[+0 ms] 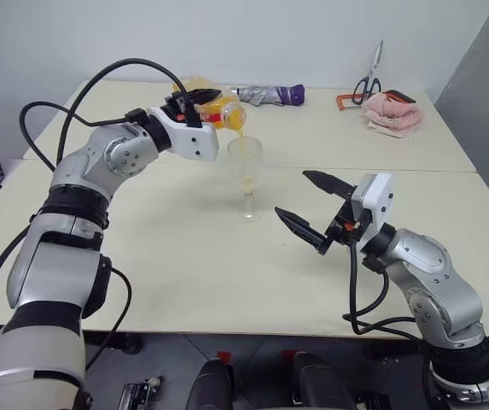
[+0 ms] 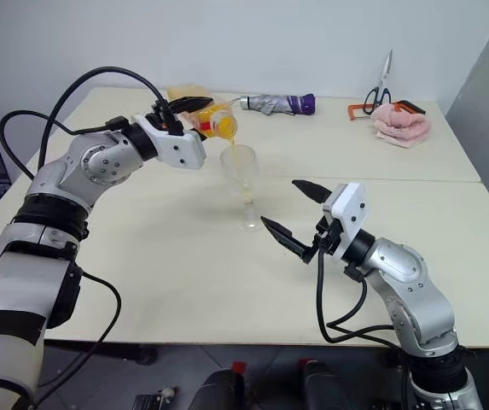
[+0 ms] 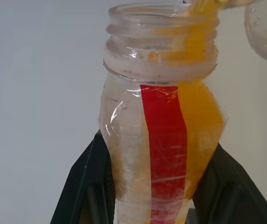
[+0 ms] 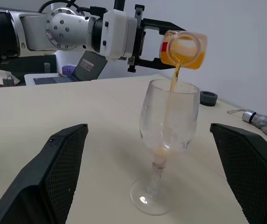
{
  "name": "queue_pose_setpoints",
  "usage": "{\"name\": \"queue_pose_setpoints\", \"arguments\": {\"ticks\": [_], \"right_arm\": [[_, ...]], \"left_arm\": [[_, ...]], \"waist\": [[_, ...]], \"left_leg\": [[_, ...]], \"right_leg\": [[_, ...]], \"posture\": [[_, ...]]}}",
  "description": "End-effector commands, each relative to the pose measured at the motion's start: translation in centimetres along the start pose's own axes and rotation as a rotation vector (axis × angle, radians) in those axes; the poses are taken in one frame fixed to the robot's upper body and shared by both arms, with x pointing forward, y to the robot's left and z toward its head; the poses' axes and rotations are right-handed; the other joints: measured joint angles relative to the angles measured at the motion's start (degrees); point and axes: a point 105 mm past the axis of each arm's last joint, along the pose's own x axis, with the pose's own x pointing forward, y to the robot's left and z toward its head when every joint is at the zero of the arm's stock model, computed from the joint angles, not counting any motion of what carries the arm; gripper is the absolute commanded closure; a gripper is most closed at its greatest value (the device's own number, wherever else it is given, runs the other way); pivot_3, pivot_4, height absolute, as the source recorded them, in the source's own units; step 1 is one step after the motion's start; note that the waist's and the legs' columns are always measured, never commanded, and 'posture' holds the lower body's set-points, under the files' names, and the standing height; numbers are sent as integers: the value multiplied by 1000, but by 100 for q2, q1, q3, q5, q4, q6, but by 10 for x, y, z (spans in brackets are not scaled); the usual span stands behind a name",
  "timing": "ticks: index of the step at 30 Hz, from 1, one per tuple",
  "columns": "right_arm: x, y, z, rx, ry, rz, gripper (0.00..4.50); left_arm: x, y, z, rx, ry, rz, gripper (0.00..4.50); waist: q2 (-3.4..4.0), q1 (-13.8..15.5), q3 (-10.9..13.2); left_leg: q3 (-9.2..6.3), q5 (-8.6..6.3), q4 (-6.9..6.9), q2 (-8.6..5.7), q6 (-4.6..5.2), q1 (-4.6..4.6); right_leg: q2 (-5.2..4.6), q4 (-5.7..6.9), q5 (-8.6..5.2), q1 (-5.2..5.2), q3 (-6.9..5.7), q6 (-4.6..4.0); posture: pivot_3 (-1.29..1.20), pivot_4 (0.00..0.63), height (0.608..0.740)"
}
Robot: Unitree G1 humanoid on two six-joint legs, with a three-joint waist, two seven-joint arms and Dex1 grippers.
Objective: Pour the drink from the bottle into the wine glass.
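table (image 1: 184, 282) | left jaws clamp bottle (image 4: 184, 49) over wine glass (image 4: 168, 140) | right jaws apart

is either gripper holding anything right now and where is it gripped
The left gripper holds the bottle by its body, tipped over the wine glass. The right gripper is open, holding nothing.

Wine glass (image 1: 247, 181) upright on desk (image 1: 176, 273); bottle (image 1: 224, 113) tipped above its rim; umbrella (image 1: 270, 94), scissors (image 1: 367, 84) behind.

Silver arms, black cables, black tools (image 1: 316, 209)
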Motion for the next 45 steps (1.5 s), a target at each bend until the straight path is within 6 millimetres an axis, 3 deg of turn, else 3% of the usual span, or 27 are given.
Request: {"name": "queue_pose_setpoints", "arguments": {"ticks": [1, 45], "right_arm": [[-2, 3, 13, -33, -43, 12, 0], [-5, -8, 12, -16, -62, -55, 0]], "left_arm": [[1, 27, 4, 50, -23, 77, 2811], [0, 32, 2, 90, -17, 89, 2811]], "waist": [[0, 0, 0], [0, -1, 0]], "left_leg": [[0, 0, 0, 0, 0, 0], [1, 0, 1, 0, 0, 1]], "right_leg": [[0, 0, 0, 0, 0, 0], [-1, 3, 0, 0, 0, 0]], "posture": [[0, 150, 740], [0, 150, 740]]}}
